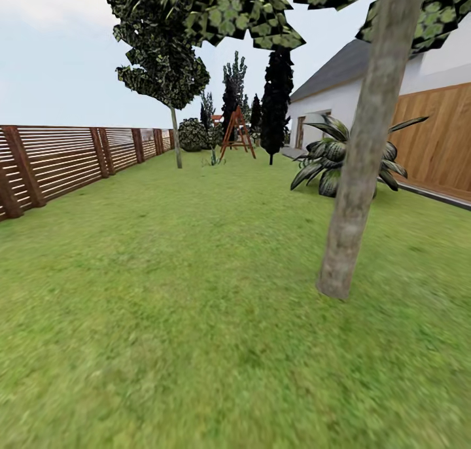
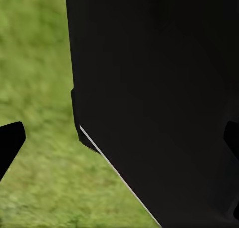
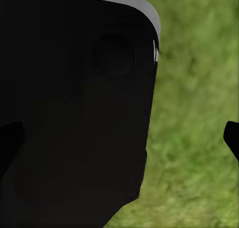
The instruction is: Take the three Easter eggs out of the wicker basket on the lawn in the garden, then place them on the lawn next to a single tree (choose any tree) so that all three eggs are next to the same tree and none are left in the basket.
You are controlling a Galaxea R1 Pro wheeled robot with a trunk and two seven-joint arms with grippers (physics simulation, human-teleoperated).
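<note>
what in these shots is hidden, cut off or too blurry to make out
- Near tree, head view: the crown is cut off by the top edge.
- Agave, head view: partly hidden behind that trunk.
- Orange frame far down the lawn: looks like a wooden swing set, too small for fine detail.
- Left wrist view: a dark body panel blocks most of the grass.
- Right wrist view: a similar panel does too; whether either hand is open cannot be told.
</note>
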